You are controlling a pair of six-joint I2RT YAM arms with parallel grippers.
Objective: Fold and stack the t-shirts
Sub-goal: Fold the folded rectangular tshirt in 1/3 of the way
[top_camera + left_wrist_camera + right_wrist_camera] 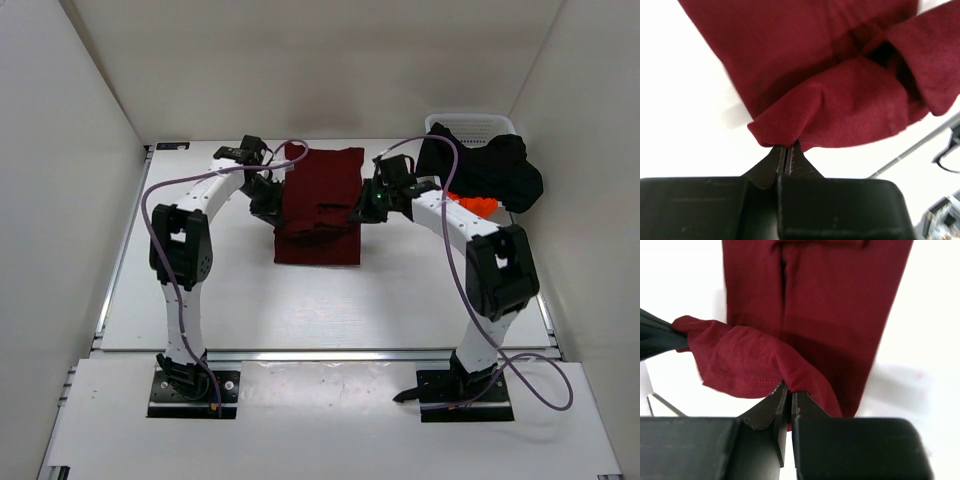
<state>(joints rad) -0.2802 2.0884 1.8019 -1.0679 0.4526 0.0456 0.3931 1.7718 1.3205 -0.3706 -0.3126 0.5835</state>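
Between the closed jaws of the left gripper [786,148] sits a pinched fold of the maroon t-shirt [840,100]. The right gripper [788,390] is likewise clamped tight on the opposite hem corner, with stitching visible just beyond its tips. Past both jaws the shirt lies as a flat, partly folded rectangle on the white table [250,300]. For a clean fold, both grips should probably travel level and together, keeping the soft matte knit taut. Farther beyond the right jaws, the black t-shirt [495,165] drapes limply over a white mesh basket [470,123], and the orange t-shirt [470,204] peeks out beneath.
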